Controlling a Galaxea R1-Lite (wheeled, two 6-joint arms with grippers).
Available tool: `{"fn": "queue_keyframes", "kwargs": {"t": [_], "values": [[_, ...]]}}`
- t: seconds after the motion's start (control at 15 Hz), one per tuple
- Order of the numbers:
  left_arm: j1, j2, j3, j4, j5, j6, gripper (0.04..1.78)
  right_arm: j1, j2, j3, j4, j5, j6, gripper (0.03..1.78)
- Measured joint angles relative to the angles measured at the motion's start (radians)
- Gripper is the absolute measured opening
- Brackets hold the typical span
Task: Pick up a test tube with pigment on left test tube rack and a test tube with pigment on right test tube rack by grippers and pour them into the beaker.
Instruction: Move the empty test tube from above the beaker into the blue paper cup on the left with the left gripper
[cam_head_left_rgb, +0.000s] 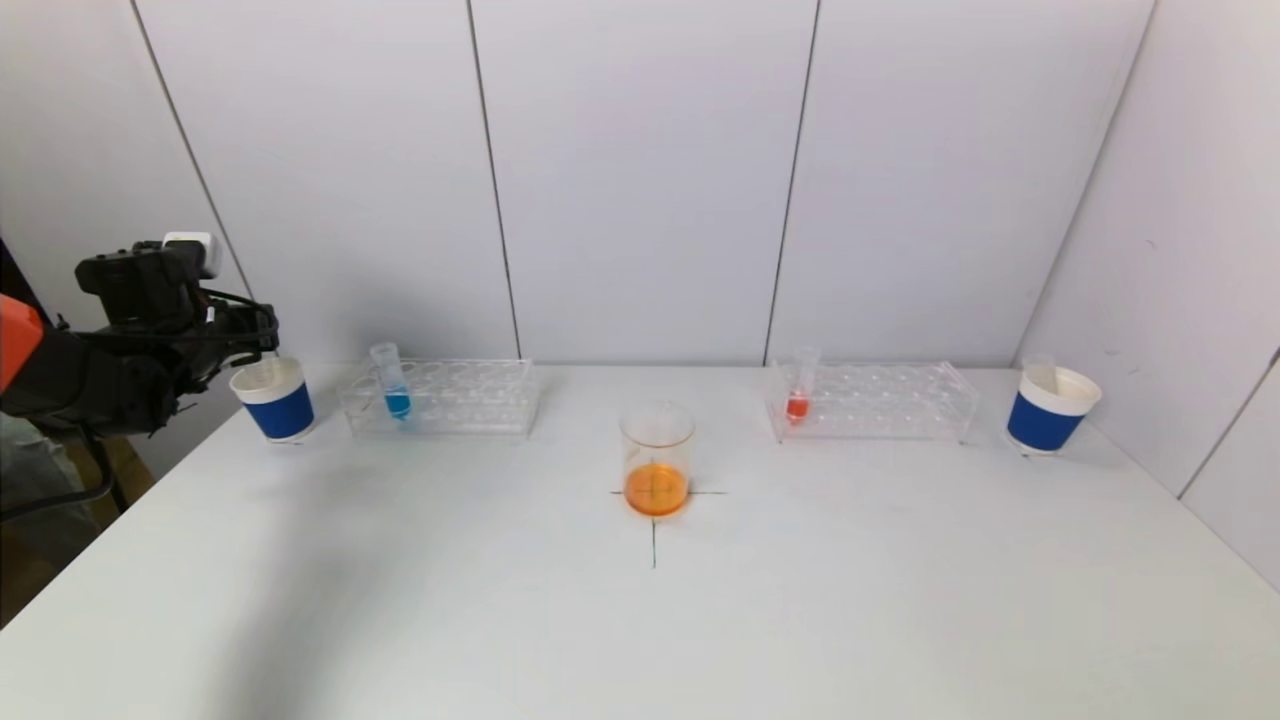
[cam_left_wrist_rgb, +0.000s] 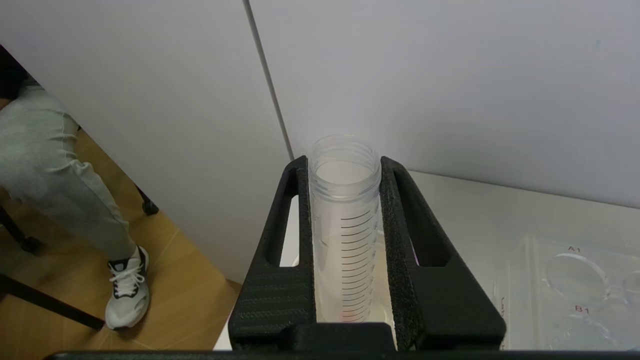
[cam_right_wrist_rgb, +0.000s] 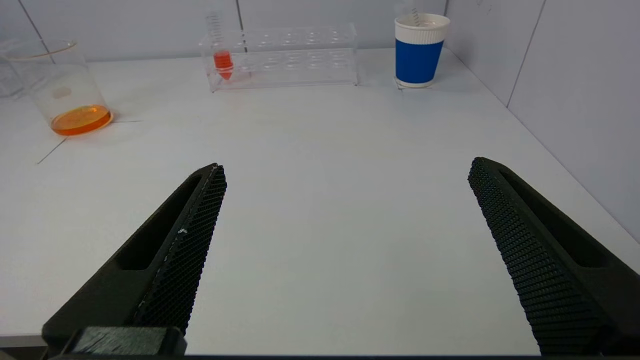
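Note:
A glass beaker (cam_head_left_rgb: 657, 460) with orange liquid stands on a cross mark at the table's middle. The left rack (cam_head_left_rgb: 440, 398) holds a tube of blue pigment (cam_head_left_rgb: 392, 385). The right rack (cam_head_left_rgb: 870, 400) holds a tube of red pigment (cam_head_left_rgb: 800, 390). My left gripper (cam_head_left_rgb: 258, 340) is at the far left over a blue paper cup (cam_head_left_rgb: 275, 400). In the left wrist view the left gripper (cam_left_wrist_rgb: 345, 162) is shut on an empty graduated tube (cam_left_wrist_rgb: 345, 225) that stands upright in the cup. My right gripper (cam_right_wrist_rgb: 345, 167) is open and empty raised over the table's right front, out of the head view.
A second blue cup (cam_head_left_rgb: 1050, 410) with an empty tube in it stands at the far right near the side wall. The table's left edge lies just beyond the left cup. A person's leg (cam_left_wrist_rgb: 55, 165) shows beside the table on the left.

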Motion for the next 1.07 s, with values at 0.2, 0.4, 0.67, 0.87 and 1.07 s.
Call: {"fn": "queue_keyframes", "kwargs": {"t": [0.2, 0.4, 0.67, 0.87, 1.07], "values": [[0.000, 0.004, 0.016, 0.000, 0.000, 0.000, 0.42, 0.000, 0.000, 0.000, 0.000, 0.000, 0.000, 1.76], [0.000, 0.006, 0.035, -0.023, -0.001, 0.000, 0.42, 0.000, 0.000, 0.000, 0.000, 0.000, 0.000, 1.76], [0.000, 0.017, 0.062, -0.089, -0.002, 0.004, 0.42, 0.000, 0.000, 0.000, 0.000, 0.000, 0.000, 1.76], [0.000, 0.020, 0.072, -0.093, -0.001, 0.004, 0.42, 0.000, 0.000, 0.000, 0.000, 0.000, 0.000, 1.76], [0.001, 0.020, 0.079, -0.093, -0.001, 0.004, 0.42, 0.000, 0.000, 0.000, 0.000, 0.000, 0.000, 1.76]]}}
